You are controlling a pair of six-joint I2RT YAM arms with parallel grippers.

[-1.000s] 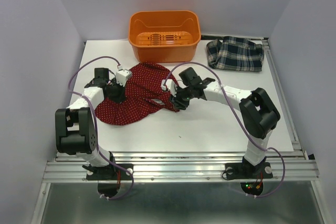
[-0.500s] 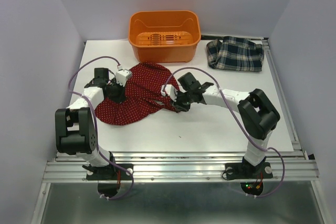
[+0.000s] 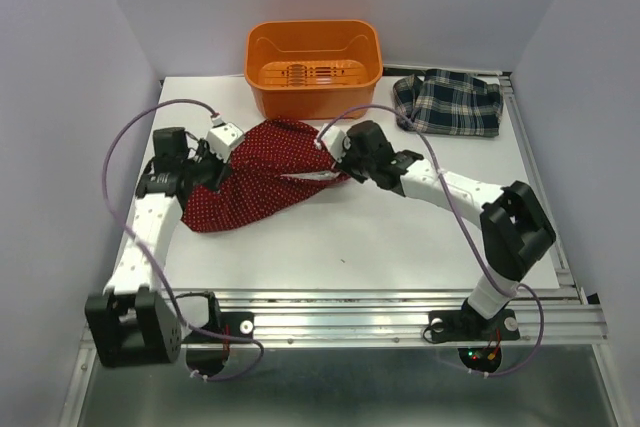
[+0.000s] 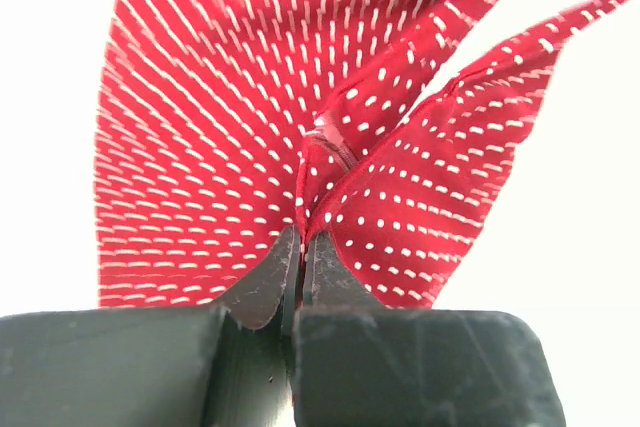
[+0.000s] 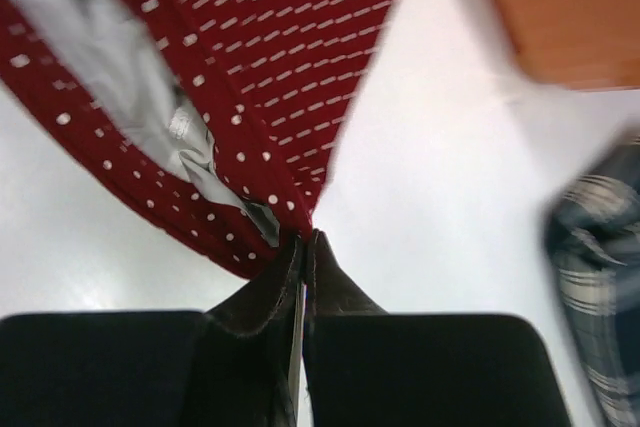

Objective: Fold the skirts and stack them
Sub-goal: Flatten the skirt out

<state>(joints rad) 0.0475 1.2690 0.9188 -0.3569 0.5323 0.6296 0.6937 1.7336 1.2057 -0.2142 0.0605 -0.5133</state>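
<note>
Pinched the red skirt (image 3: 255, 182) at its left end with the left gripper (image 3: 210, 167), fingers (image 4: 268, 282) pressed together on a fold, plain only at that wrist. Spanned the worktop (image 3: 400, 237) left of middle. Clamped its right end in the right gripper (image 3: 345, 169), pale lining clearest there. Showed sharply only from above: bin (image 3: 313, 67) at the far edge, plaid skirt (image 3: 448, 102) near the far right corner.

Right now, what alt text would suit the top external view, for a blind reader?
The left tool and right tool each pinch one end of a dark red dotted skirt on a white table. Behind it are an orange bin and a plaid skirt.
</note>
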